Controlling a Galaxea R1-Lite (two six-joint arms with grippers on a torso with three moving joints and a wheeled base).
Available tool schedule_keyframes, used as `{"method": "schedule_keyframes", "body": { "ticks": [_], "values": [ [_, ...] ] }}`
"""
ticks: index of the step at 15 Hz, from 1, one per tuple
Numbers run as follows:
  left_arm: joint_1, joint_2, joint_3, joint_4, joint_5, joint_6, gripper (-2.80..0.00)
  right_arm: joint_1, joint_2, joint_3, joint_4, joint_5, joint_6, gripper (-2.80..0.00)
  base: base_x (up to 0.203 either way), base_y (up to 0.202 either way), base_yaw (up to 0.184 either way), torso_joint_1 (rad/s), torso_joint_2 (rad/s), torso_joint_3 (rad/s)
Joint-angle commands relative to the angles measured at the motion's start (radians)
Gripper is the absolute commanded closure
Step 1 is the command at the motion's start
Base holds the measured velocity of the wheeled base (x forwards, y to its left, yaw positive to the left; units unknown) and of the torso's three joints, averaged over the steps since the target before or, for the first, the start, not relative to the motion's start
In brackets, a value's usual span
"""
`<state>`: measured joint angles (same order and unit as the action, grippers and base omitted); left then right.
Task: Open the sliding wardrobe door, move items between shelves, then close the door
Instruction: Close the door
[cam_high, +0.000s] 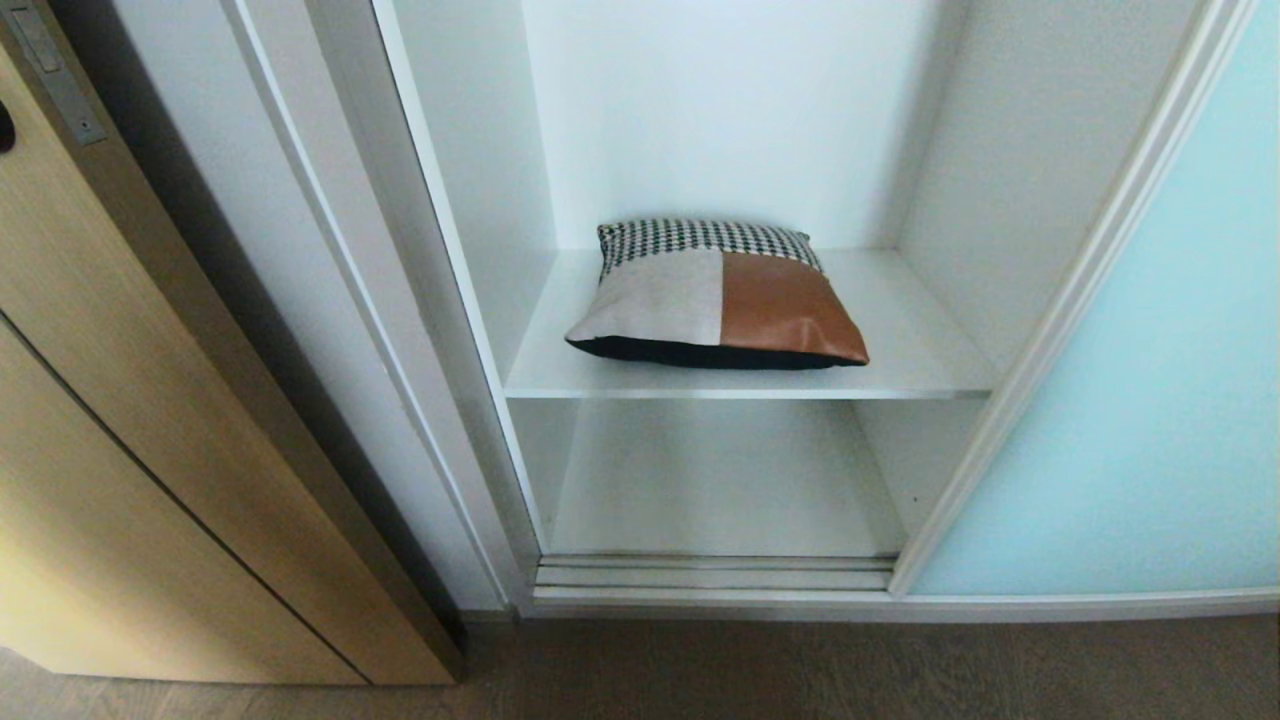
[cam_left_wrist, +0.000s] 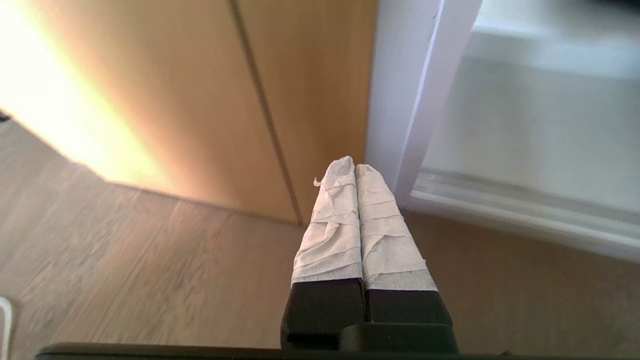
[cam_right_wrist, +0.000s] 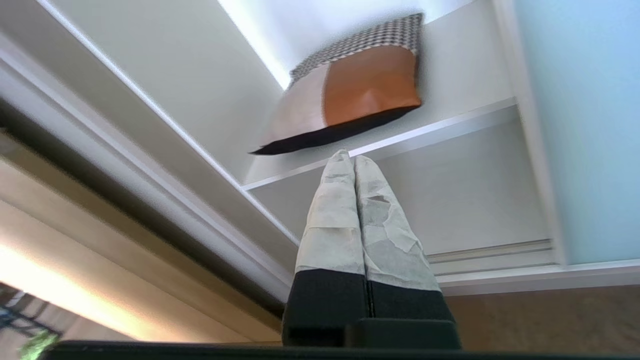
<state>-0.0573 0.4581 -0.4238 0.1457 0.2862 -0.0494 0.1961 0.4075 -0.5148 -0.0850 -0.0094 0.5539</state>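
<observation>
Wardrobe open. Sliding wardrobe door (cam_high: 1150, 400) pushed over to the right side, so the shelves show.

Cushion (cam_high: 715, 295) lying flat on the upper shelf (cam_high: 900, 370), near the middle, front edge close to the shelf's front edge, not poking over. Lower shelf (cam_high: 720, 500) under it, with nothing on it.

Left gripper (cam_left_wrist: 355, 167) shut tight, holding nothing, down low over the wood floor (cam_left_wrist: 125, 260), near the tan wood door (cam_left_wrist: 200, 100).

Right gripper (cam_right_wrist: 349, 159) shut tight too, holding nothing, pointing at the front edge of the upper shelf, just under the cushion. Not touching it.

Looks like the moving step, not yet begun. Next: open the fingers wide, reach in, pinch the cushion's front edge, lift and carry to the other shelf. Soft and floppy, so likely to sag.
</observation>
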Motion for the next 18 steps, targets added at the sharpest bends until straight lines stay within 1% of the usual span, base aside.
{"method": "schedule_keyframes", "body": {
  "ticks": [1,3,4,5,6,8,9,11,12,14,15,16,17,18],
  "values": [
    [0.016,-0.164,0.080,0.014,0.001,0.005,0.00,-0.037,-0.037,0.016,0.004,0.069,0.017,0.00,0.000,0.000,0.000,0.000,0.00,0.000],
    [0.030,-0.251,0.178,0.029,0.004,0.019,0.00,-0.059,-0.060,0.050,0.006,0.121,0.021,0.00,0.000,0.000,0.000,0.000,0.00,0.000],
    [0.040,-0.286,0.204,0.035,-0.005,0.040,0.00,-0.061,-0.070,0.064,0.005,0.126,0.021,0.00,0.000,0.000,0.000,0.000,0.00,0.000],
    [0.046,-0.330,0.239,0.037,-0.038,0.079,0.00,-0.063,-0.072,0.064,0.007,0.129,0.021,0.00,0.000,0.000,0.000,0.000,0.00,0.000],
    [0.050,-0.384,0.271,0.039,-0.092,0.114,0.00,-0.066,-0.073,0.064,0.007,0.131,0.020,0.00,0.000,0.000,0.000,0.000,0.00,0.000],
    [0.053,-0.453,0.321,0.038,-0.252,0.150,0.00,-0.066,-0.073,0.067,0.019,0.131,0.018,0.00,0.000,0.000,0.000,0.000,0.00,0.000],
    [0.054,-0.456,0.332,0.029,-0.271,0.151,0.00,-0.066,-0.076,0.068,0.026,0.131,0.017,0.00,0.000,0.000,0.000,0.000,0.00,0.000],
    [0.054,-0.457,0.341,0.001,-0.243,0.098,0.00,-0.066,-0.081,0.070,0.022,0.130,0.012,0.00,0.000,0.000,0.000,0.000,0.00,0.000],
    [0.054,-0.457,0.347,-0.018,-0.237,0.089,0.00,-0.066,-0.079,0.064,0.021,0.132,0.012,0.00,0.000,0.000,0.000,0.000,0.00,0.000],
    [0.054,-0.457,0.381,-0.119,-0.239,0.085,0.00,-0.066,-0.081,0.061,0.016,0.129,0.012,0.00,0.000,0.000,0.000,0.000,0.00,0.000],
    [0.054,-0.457,0.405,-0.178,-0.244,0.094,0.00,-0.065,-0.079,0.059,0.014,0.128,0.012,0.00,0.000,0.000,0.000,0.000,0.00,0.000],
    [0.054,-0.457,0.422,-0.216,-0.261,0.090,0.00,-0.066,-0.079,0.060,0.012,0.127,0.012,0.00,0.000,0.000,0.000,0.000,0.00,0.000],
    [0.054,-0.456,0.423,-0.179,-0.275,0.086,0.00,-0.066,-0.081,0.061,0.013,0.126,0.009,0.00,0.000,0.000,0.000,0.000,0.00,0.000],
    [0.054,-0.456,0.410,-0.095,-0.283,0.079,0.00,-0.066,-0.079,0.059,0.013,0.126,0.005,0.00,0.000,0.000,0.000,0.000,0.00,0.000]
  ]
}}
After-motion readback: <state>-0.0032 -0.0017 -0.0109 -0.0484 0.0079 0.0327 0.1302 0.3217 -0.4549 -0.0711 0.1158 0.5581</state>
